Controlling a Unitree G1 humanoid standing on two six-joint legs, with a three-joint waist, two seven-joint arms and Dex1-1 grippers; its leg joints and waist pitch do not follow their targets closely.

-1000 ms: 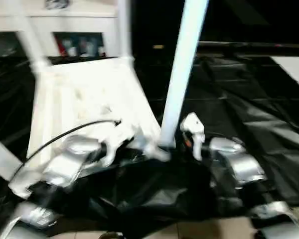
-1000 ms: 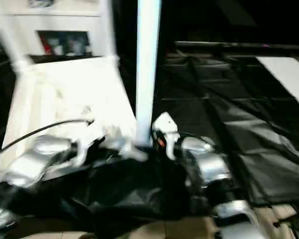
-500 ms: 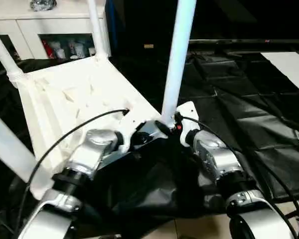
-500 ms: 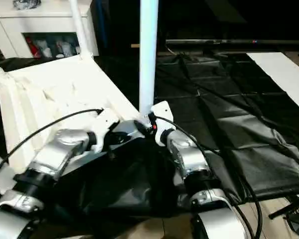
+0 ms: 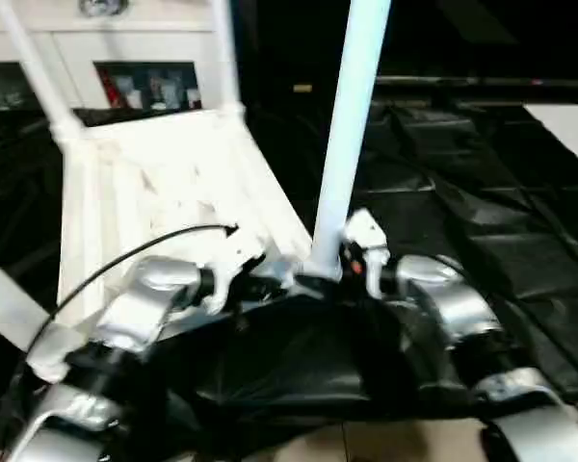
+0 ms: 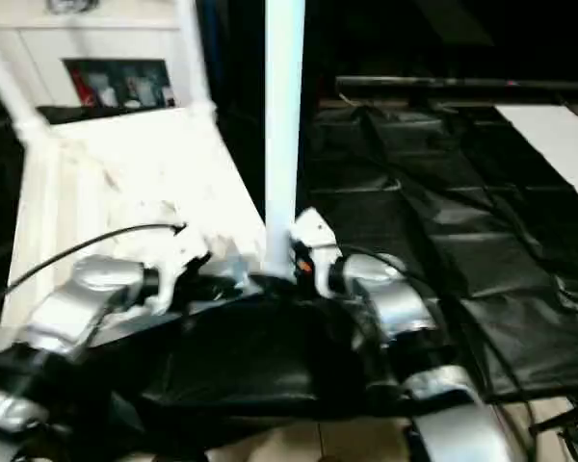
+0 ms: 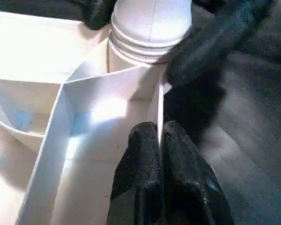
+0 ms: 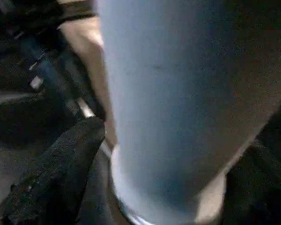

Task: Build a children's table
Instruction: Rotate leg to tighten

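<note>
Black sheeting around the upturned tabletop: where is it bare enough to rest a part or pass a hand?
Bare: the black sheeting right of the near leg, out toward the white panel. Crowded: the tabletop's near corner, where the left gripper pinches a rib and the right gripper flanks the leg's base.

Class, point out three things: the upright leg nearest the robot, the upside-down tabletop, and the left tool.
upright leg (image 5: 352, 125), left eye view, mid-shaft.
tabletop (image 5: 164, 183), left eye view, ribbed underside.
left tool (image 7: 160, 140), left wrist view, fingertips pinching the tabletop's rim.
</note>
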